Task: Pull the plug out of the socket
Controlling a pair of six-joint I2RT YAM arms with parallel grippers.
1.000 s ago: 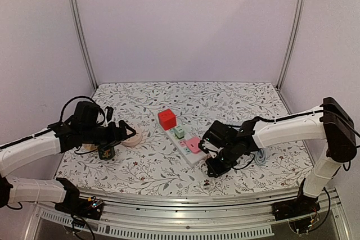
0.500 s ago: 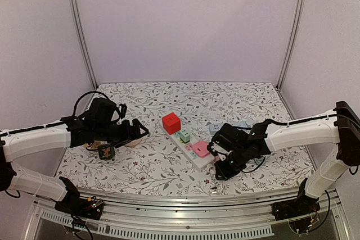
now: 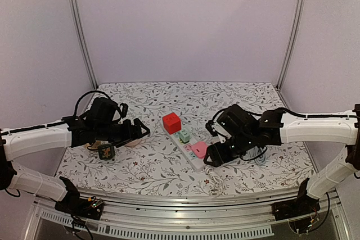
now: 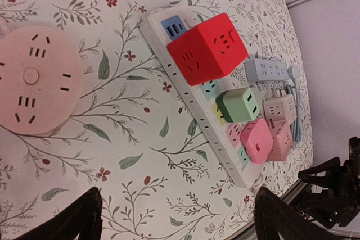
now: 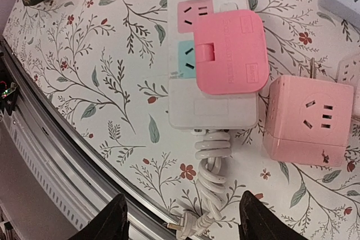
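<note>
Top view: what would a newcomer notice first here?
The bright red cube plug stands out most, sitting on the far end of the white power strip mid-table. At the strip's near end, a flat pink plug overhangs its edge, and a pink cube adapter lies right beside it. The right gripper hovers open over that end.

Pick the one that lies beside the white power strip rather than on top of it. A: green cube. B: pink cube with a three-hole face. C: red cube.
B: the pink cube lies next to the power strip, not plugged into it.
</note>
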